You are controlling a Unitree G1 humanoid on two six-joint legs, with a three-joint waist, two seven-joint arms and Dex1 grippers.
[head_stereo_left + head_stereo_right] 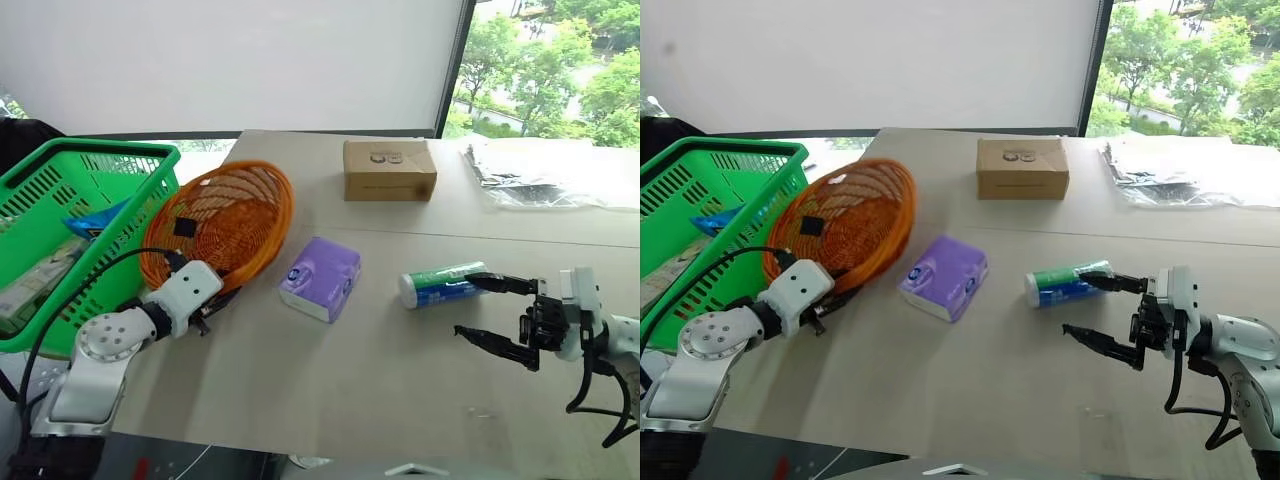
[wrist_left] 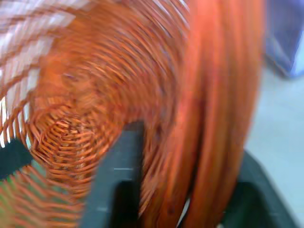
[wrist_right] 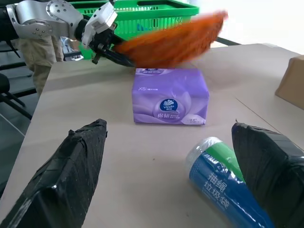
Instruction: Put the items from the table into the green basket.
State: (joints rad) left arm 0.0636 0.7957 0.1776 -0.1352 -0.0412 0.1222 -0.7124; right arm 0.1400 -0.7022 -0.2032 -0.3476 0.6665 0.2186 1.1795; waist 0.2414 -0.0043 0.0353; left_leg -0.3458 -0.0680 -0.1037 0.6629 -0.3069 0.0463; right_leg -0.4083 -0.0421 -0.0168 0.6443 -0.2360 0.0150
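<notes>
Wicker in bright orange makes up the round bowl (image 1: 220, 222) at the left of the table (image 1: 400, 380), and it is held tilted by the left gripper, beside the green basket (image 1: 60, 200). The left gripper (image 1: 207, 317) is at the bowl's near rim with its black fingers (image 2: 118, 180) closed on that rim: the left wrist view shows one finger inside the weave and the other outside it, the rim pinched between them. The basket sits off the table's left edge, and some packaged goods lie inside it, too hidden by the lattice to name.

The purple tissue pack (image 1: 321, 277) lies flat on the table just right of the bowl, apart from it, with its round blue-white logo facing the near side. Further right, the green-and-white cylinder (image 1: 440, 284) lies on its side, its white cap toward the tissue pack. The right gripper (image 1: 487, 310) hovers at the cylinder's right end with its jaws spread wide and nothing held; its far finger (image 1: 505, 283) is touching or just short of the end of the cylinder, while the near one stands clear of it.

A brown cardboard box (image 1: 390, 170) rests near the far edge, and a crumpled clear plastic sheet (image 1: 550, 180) lies at the far right.
</notes>
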